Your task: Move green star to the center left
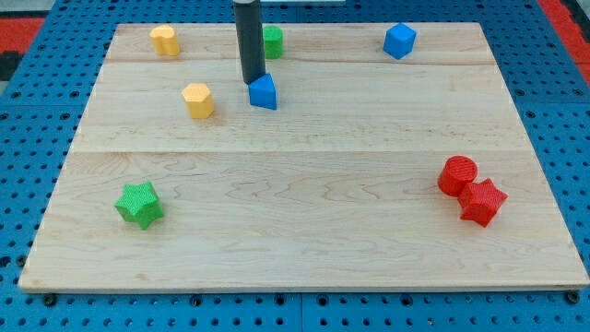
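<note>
The green star (139, 204) lies near the view's bottom left of the wooden board (304, 175). My dark rod comes down from the view's top, and my tip (252, 83) rests just left of a blue block (265, 92) in the upper middle. The tip is far from the green star, up and to its right.
A yellow block (198, 100) sits left of my tip. A yellow cylinder-like block (166, 41) is at the top left. A green block (273, 41) is partly hidden behind the rod. A blue cube (400, 41) is at the top right. A red cylinder (457, 175) and red star (483, 202) touch at the right.
</note>
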Tool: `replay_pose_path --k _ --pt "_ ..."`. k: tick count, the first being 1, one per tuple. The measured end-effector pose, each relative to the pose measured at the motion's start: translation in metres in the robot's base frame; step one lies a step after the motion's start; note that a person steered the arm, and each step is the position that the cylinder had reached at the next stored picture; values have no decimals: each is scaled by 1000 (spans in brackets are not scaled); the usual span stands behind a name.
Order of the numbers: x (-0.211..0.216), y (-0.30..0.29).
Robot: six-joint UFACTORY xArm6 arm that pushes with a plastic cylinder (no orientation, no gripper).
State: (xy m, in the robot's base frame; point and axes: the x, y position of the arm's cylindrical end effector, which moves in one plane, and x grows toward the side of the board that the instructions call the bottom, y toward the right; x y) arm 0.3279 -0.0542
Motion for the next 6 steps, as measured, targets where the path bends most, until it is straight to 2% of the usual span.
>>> replay_pose_path --k 2,4,5,6 --pt "114 10" --pt "233 -46" --pt "233 -105" --pt "189 -116"
